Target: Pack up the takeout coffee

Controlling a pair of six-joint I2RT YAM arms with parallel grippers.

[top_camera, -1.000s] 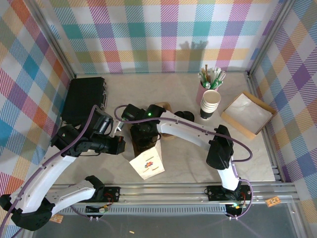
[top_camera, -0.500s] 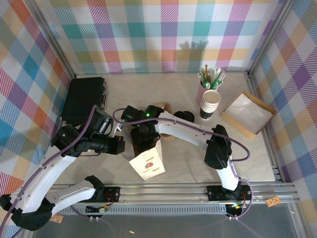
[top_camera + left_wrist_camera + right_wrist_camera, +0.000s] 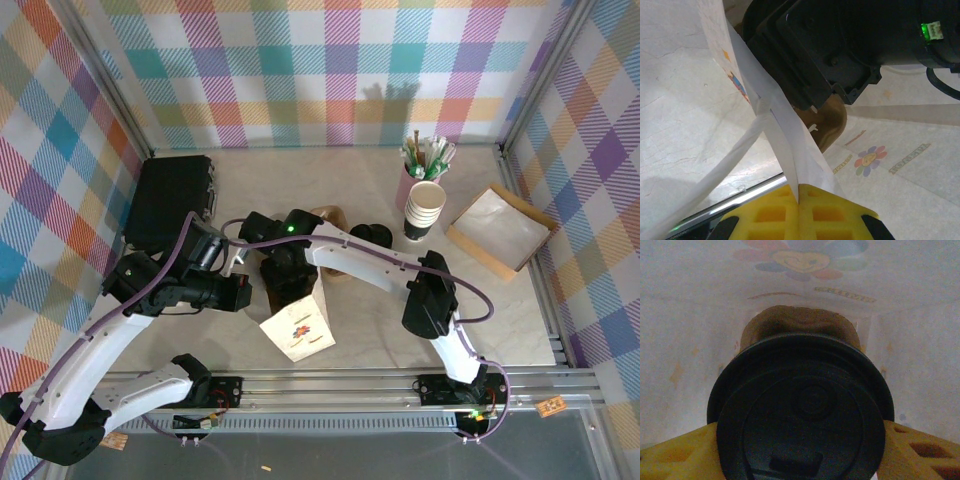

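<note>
The takeout coffee shows in the right wrist view as a round black lid with a brownish body beneath it. My right gripper is shut on it, a yellow pad pressing each side, inside the white paper bag. From above, the right gripper reaches into the mouth of the bag, which stands near the table's front. My left gripper sits at the bag's left edge. In the left wrist view its yellow pads are shut on a fold of the bag's rim.
A stack of lidless white cups and a pink cup of straws stand at the back right. Loose black lids lie behind the right arm. A cardboard tray is at the right, a black case at the left.
The right arm has shifted slightly left, its gripper a little deeper at the bag's mouth. The left arm and the bag have stayed put.
</note>
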